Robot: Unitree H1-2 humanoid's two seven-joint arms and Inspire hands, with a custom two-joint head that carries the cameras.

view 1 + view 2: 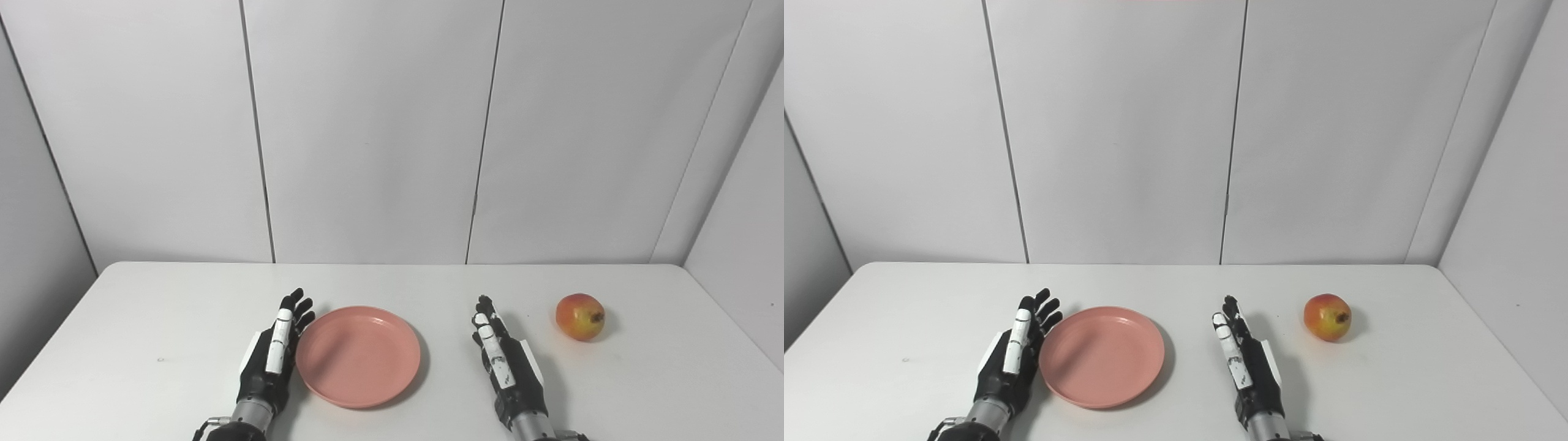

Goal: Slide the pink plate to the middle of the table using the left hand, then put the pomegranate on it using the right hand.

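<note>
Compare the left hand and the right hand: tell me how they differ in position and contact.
The left hand lies right against the pink plate's left rim; the right hand touches nothing, with bare table between it and the plate. The right hand is the one nearer the pomegranate, which sits apart from it; the left hand is far from it. Both are open, fingers extended, holding nothing.

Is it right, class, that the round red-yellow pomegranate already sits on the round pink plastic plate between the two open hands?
Not quite. The left eye view shows the round red-yellow pomegranate on the white table, right of the right hand. The round pink plastic plate lies empty beside the left hand.
</note>
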